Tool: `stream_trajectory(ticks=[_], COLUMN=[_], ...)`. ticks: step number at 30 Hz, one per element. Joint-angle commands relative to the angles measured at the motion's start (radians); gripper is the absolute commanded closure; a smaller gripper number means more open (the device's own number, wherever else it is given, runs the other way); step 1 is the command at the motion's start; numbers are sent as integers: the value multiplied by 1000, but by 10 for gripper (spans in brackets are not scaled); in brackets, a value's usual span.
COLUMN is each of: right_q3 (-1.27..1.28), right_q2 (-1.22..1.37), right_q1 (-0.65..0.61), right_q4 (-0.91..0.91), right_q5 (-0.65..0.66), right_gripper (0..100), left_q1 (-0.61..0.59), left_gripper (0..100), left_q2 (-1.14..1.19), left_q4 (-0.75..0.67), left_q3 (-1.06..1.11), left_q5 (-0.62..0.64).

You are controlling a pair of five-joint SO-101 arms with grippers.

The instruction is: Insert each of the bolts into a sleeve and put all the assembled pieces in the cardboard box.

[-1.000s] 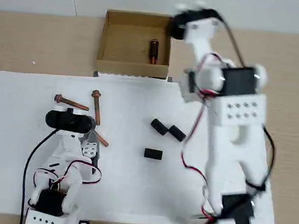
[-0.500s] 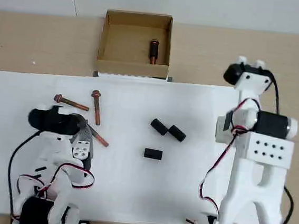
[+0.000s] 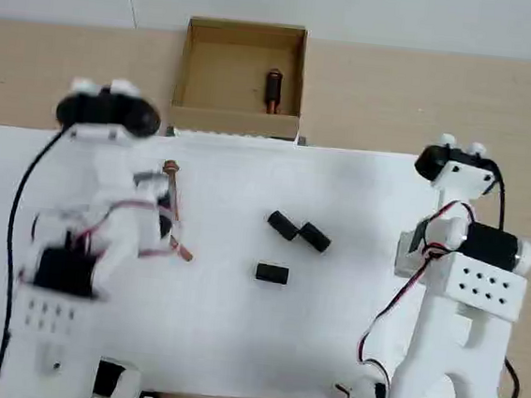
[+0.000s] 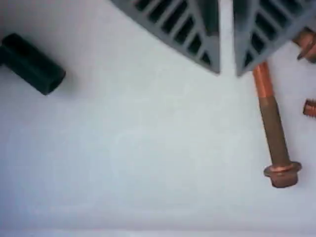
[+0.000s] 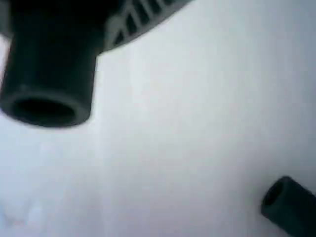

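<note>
The left hand, all but clenched with a sliver of gap between its jaws and nothing in it, hovers at the top of the left wrist view. One tip is just beside the shank of a copper bolt, whose head lies at lower right. Copper ends of other bolts show at the right edge, and a black sleeve lies well apart at upper left.

From above, the left arm stands at frame left over a white sheet. Three sleeves lie loose at the sheet's centre. At top centre on the desk, the cardboard box holds one assembled piece. The right arm stands at frame right.

In its wrist view, the right hand sits at upper left with a black hollow tube close against it. The hand clasps the tube. Another sleeve lies at lower right.
</note>
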Motion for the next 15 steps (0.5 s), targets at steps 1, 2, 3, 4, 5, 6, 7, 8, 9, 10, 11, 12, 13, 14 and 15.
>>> stream_trajectory(ticks=[1, 2, 3, 4, 5, 6, 7, 8, 9, 10, 11, 12, 13, 14, 15], right_q3=[-6, -6, -6, -6, -6, -6, -6, -6, -6, -6, -6, -6, -5, -3, 2], right_q2=[-30, -28, -27, -27, -25, -25, -25, -25, -25, -25, -25, -24, -24, -24, -24], right_q1=[41, 47, 51, 54, 58, 59, 59, 59, 59, 59, 59, 59, 59, 59, 59], right_q4=[-18, -18, -18, -18, -18, -18, -18, -18, -18, -18, -19, -24, -28, -31, -33], right_q5=[12, 12, 12, 12, 12, 12, 12, 12, 11, 9, 9, 8, 8, 8, 8], right_gripper=[995, 995, 995, 995, 995, 995, 995, 995, 995, 995, 995, 995, 995, 995, 995], left_q1=[-5, -8, -8, -8, -8, -8, -8, -9, -9, -9, -9, -9, -9, -9, -9], left_gripper=[994, 994, 994, 994, 994, 994, 994, 994, 994, 994, 994, 994, 994, 994, 994], left_q2=[157, 195, 233, 272, 311, 350, 391, 430, 471, 508, 545, 583, 623, 663, 703], left_q4=[5, 5, 5, 5, 5, 5, 6, 6, 6, 15, 32, 57, 84, 114, 147], left_q3=[-134, -154, -173, -191, -209, -229, -252, -272, -295, -317, -346, -375, -407, -441, -476], left_q5=[8, 8, 8, 8, 8, 8, 8, 8, 8, 8, 8, 6, 5, 5, 2])
